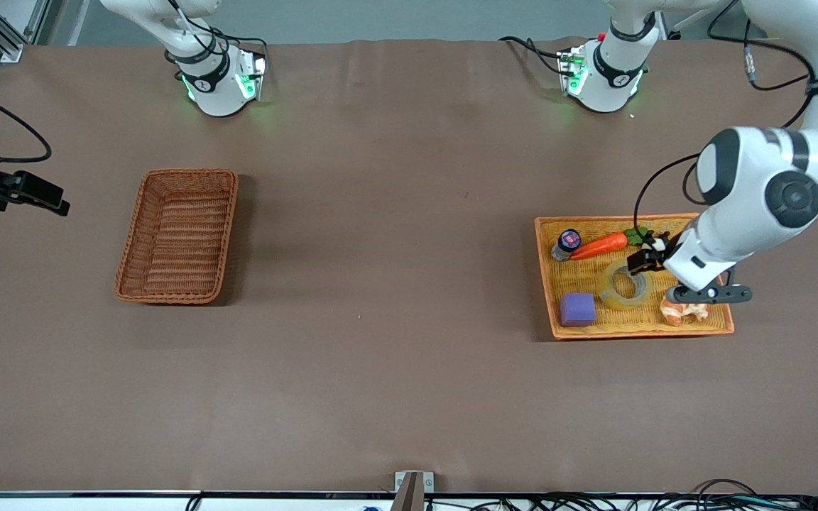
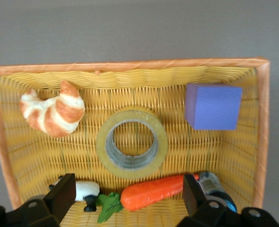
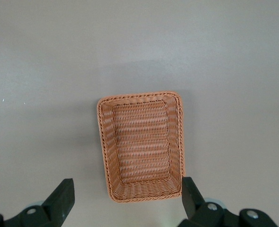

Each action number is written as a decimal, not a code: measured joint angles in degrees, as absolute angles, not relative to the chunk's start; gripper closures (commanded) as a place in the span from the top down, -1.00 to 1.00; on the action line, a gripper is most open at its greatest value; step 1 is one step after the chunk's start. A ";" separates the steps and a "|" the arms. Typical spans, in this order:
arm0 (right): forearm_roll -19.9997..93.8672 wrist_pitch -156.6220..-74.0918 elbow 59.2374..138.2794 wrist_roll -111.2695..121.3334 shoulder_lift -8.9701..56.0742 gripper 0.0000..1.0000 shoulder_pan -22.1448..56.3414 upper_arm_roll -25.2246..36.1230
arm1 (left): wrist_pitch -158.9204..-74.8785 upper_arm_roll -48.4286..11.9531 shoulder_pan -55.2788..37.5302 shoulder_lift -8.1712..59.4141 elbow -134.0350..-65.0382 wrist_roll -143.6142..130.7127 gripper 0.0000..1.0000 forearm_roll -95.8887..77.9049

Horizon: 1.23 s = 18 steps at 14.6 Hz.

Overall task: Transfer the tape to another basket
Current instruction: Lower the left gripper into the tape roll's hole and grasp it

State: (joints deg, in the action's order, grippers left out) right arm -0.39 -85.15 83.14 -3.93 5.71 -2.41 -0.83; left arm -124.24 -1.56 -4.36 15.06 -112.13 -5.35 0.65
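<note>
While the tape lies flat on the floor of the orange-yellow woven tray, the left gripper hangs over that tray w/ fingers spread wide, wider than the roll, and nothing between them. Tape sits just past the gap between the two fingertips in the left wrist view, roughly centred on it, hole facing up.

Around the roll in the same tray: a toy carrot lies closest to the gripper, betw. the fingers and the tape, leafy end toward a small black-and-white figure beside one finger. A small bottle w/ blue cap is partly hidden by the other finger. Further out from the gripper than the tape are a croissant and a purple cube, one either side of the roll, not touching it.

Basket, dark reddish-brown wicker, stands toward the right arm's end of the table, well apart from the tray, nothing in it. Right gripper waits high over the table at that end, looking down on the basket; fingers also spread wide, holding nothing.
</note>
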 measured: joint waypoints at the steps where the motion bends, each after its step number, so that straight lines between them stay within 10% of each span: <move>1: -0.39 -85.18 83.14 -3.93 5.71 1.00 -2.41 -0.83 | -125.57 -1.54 -4.36 16.47 -112.18 -5.35 1.00 0.65; 11: -0.39 -85.23 83.15 -3.93 5.71 1.00 -2.41 -0.84 | -137.80 1.97 -4.18 26.39 -116.07 -5.33 0.89 0.65; 15: -0.39 -85.23 83.15 -3.93 5.71 1.00 -2.41 -0.84 | -137.80 2.23 -4.18 26.45 -117.65 -5.05 -0.95 0.93; 18: -0.39 -85.23 83.15 -3.92 5.71 1.00 -2.41 -0.84 | -137.92 2.39 -4.17 26.45 -117.65 -4.99 -1.00 1.35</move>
State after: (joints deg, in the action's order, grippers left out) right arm -0.39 -85.23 83.15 -3.92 5.71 -2.41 -0.84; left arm -137.92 2.39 -4.17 26.45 -117.65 -4.99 1.35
